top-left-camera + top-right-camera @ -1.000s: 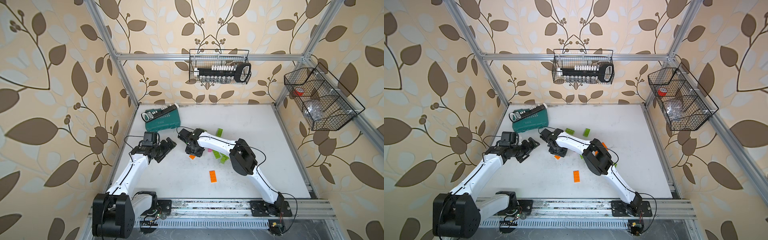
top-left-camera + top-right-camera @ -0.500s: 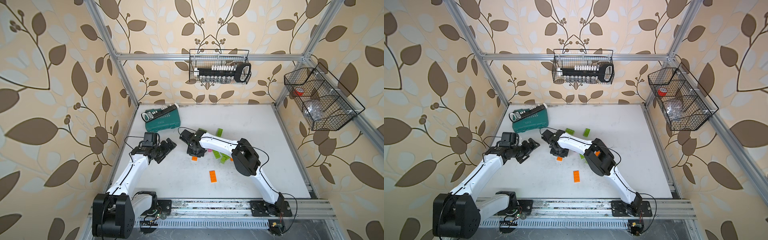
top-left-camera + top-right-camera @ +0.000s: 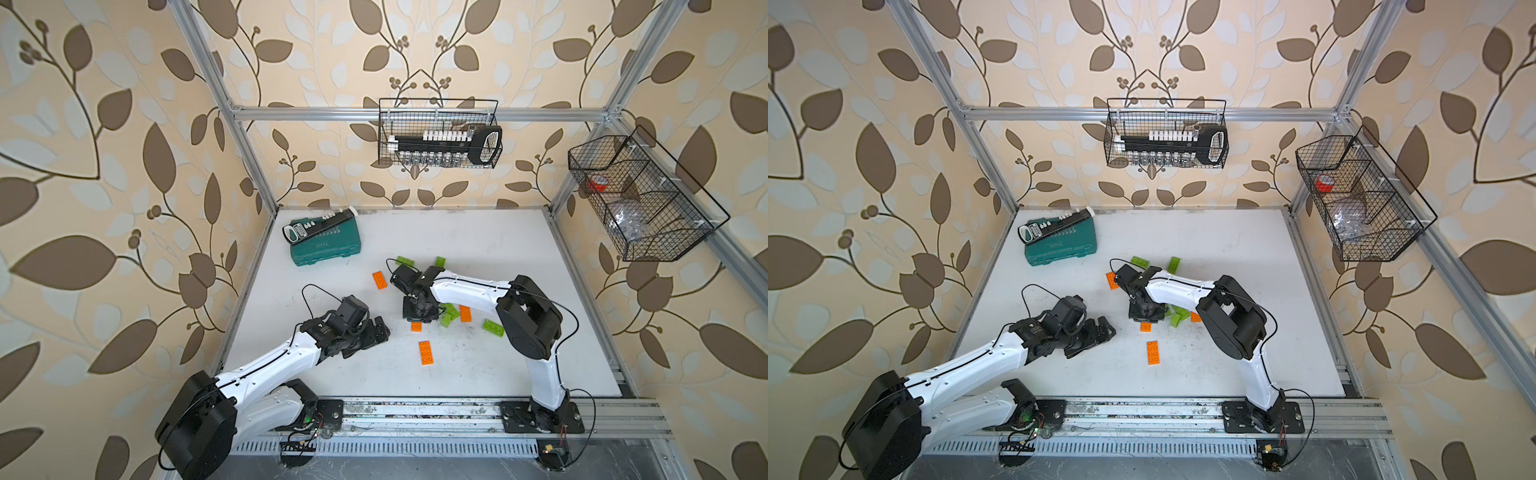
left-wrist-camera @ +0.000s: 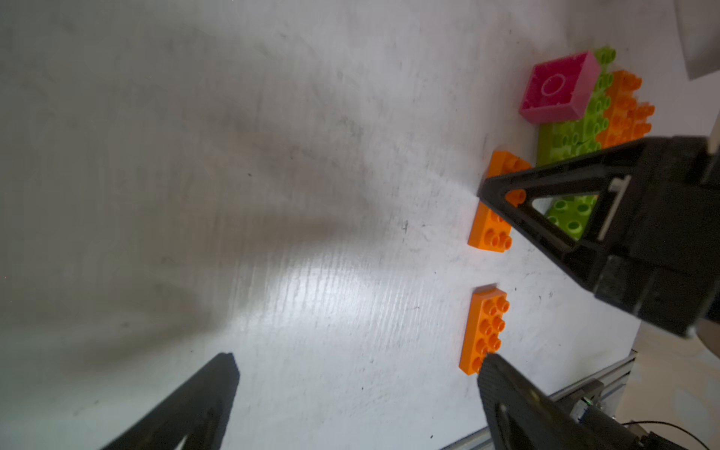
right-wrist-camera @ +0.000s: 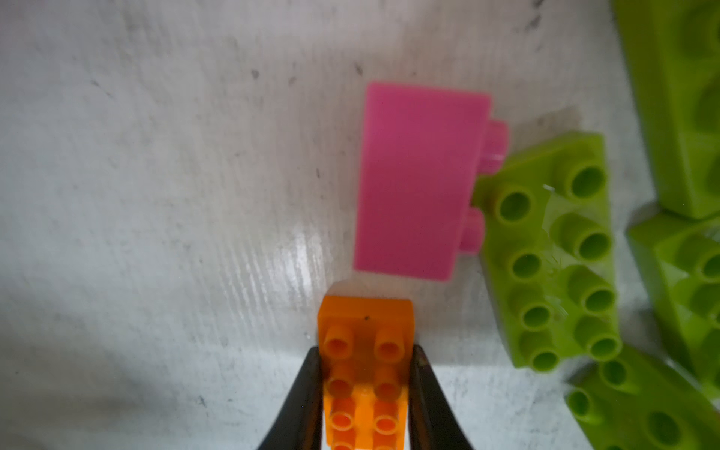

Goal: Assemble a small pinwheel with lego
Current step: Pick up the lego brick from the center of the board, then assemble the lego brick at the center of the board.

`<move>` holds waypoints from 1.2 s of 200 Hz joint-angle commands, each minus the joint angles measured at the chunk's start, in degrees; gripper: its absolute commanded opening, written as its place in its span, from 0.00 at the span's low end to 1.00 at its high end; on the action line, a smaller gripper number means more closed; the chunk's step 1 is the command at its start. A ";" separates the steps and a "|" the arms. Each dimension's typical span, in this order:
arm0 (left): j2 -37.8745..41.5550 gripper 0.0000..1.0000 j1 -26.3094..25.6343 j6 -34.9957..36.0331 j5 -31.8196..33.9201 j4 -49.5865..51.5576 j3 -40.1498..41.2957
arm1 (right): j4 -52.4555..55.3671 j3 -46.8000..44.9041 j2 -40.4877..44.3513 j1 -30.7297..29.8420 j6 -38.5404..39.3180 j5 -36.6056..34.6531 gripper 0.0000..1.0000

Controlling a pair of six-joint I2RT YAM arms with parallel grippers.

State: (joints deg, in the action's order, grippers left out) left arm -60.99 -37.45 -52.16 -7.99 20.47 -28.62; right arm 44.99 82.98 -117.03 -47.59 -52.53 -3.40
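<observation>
the right claw [image 5: 366, 356] is clenched on an orange brick [image 5: 366, 323], with its fingers [image 5: 307, 389] pressed on the brick's two long sides and the studs facing the wrist camera. one end of the brick sticks out past the fingertips. in both top views this claw [image 3: 417, 316] [image 3: 1144, 316] points straight down near the middle of the table [image 3: 478, 241], and only the other end of the brick shows beneath it (i cannot tell whether the brick rests on the table or hangs just off it).

just beyond the free end lies the pink brick [image 5: 417, 183]. it is tipped on its side, close to the orange brick but apart from it. its studs touch the edge of a green brick [image 5: 553, 253] that lies studs up. a green pile [image 5: 682, 97] crowds in just beside that one.

the left claw [image 4: 358, 362] is released, its fingers spread wide with nothing between them. it hovers over bare table to the left of the bricks [image 3: 374, 332].

a loose orange [image 3: 425, 353] lies flat with its studs up, near the left claw and on the near side of the right claw. a third orange [image 3: 379, 281] lies between the right claw and the teal case [image 3: 326, 249]. two far greens [image 3: 405, 261] sit behind the right wrist. a fourth orange [image 3: 465, 313] and a lone green [image 3: 493, 327] lie by the right arm, on the pile's right.
</observation>
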 commanded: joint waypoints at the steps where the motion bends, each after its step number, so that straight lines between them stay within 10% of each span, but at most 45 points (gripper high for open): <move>1: -2.35 0.99 -2.90 -2.85 5.32 -2.64 -1.61 | 0.28 -2.64 0.13 0.06 2.35 1.08 0.24; 240: -5.37 0.99 -6.49 -4.18 7.46 -3.27 -1.97 | 0.84 -10.55 5.49 -2.30 3.92 1.88 0.26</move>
State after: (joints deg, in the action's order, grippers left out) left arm -66.92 -43.55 -55.96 -2.26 17.30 -30.20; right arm 42.52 75.02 -111.70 -49.50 -48.77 -1.50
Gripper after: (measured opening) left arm 0.989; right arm 0.261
